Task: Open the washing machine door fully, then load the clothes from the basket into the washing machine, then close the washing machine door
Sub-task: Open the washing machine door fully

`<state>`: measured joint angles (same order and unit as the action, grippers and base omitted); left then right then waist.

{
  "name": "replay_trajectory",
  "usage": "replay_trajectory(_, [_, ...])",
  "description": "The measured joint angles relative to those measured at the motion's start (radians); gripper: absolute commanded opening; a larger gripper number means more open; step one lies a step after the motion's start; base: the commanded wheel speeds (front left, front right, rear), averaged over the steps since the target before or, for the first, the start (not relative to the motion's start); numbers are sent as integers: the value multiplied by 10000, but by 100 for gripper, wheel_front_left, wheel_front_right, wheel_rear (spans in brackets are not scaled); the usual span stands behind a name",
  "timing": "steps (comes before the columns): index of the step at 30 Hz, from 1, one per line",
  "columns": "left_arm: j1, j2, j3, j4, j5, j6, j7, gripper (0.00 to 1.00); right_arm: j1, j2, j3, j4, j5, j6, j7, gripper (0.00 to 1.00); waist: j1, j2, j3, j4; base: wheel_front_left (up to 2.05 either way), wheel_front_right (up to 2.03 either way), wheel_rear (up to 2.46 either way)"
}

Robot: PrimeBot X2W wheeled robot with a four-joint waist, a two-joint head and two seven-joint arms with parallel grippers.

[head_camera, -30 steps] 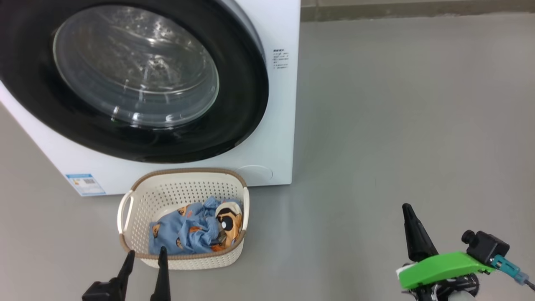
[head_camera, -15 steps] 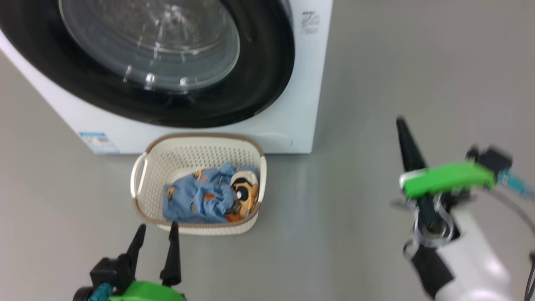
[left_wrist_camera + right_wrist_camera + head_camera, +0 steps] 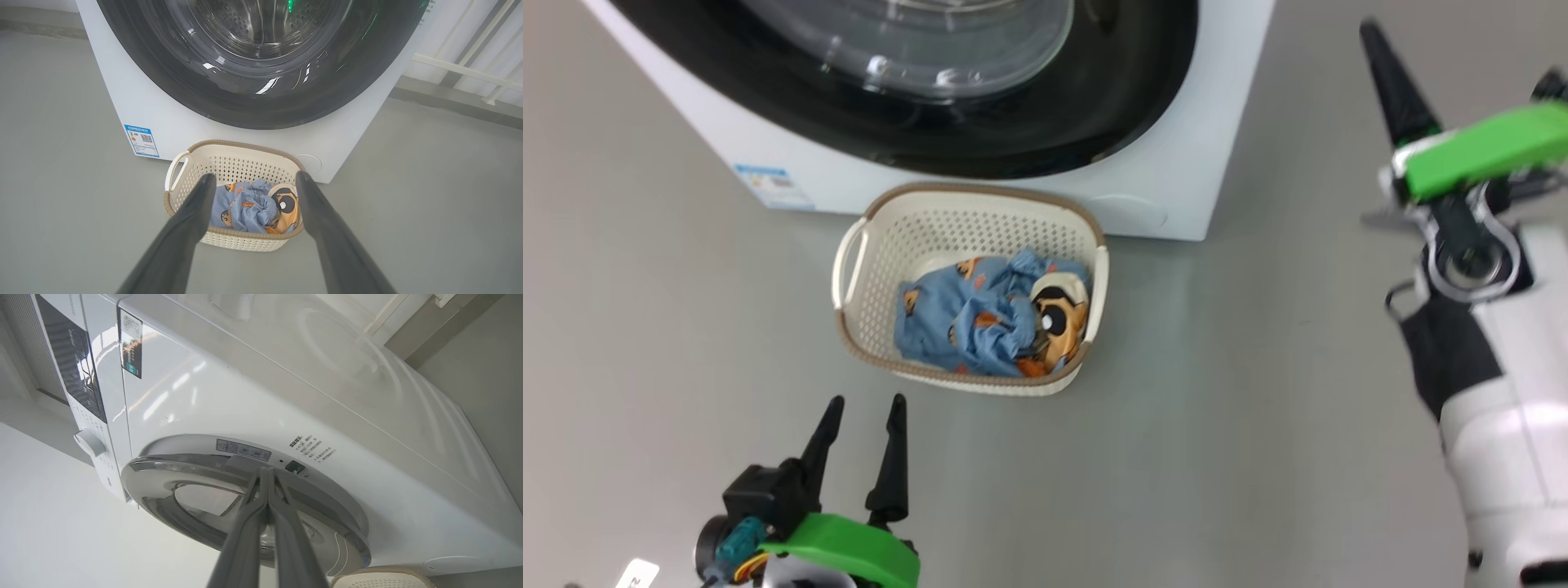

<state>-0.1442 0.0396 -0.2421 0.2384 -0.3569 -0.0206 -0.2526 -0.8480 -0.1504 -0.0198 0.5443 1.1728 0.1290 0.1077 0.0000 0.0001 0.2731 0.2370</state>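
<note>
— Right gripper (image 3: 1372, 37) has risen beside the washing machine (image 3: 1209, 163), fingers pressed together; its wrist view shows the rim of the washing machine door (image 3: 155, 477).
— Left gripper (image 3: 866, 402) wide, empty; clothes (image 3: 964, 314) in the basket (image 3: 980, 196) on the floor (image 3: 1258, 408).

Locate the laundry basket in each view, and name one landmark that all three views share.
Head view: basket at centre, in front of the washing machine.
Left wrist view: lower centre, below the machine's front.
Right wrist view: bottom edge, right of centre, just its rim.
Shared landmark: the white washing machine.
</note>
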Motion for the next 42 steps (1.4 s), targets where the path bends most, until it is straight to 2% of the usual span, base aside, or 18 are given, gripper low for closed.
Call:
replay_trajectory(15, [-470,-27,-491,-105,-305,33,0,100,-3195,-322,-374,1871,96,0,1396,0,0,0,1007,633,0,0,0])
replay_trajectory(25, [-629,-33,-792,-82,-554,73,-2,100,-4400,-433,-370,3053,383,0,2420,0,0,0,1445,1117,0,0,0])
replay_trajectory(42, [-894,-71,-1083,-98,-817,176,-2,100,-5884,-407,-754,5204,963,0,3313,0,0,0,1990,1583,0,0,0])
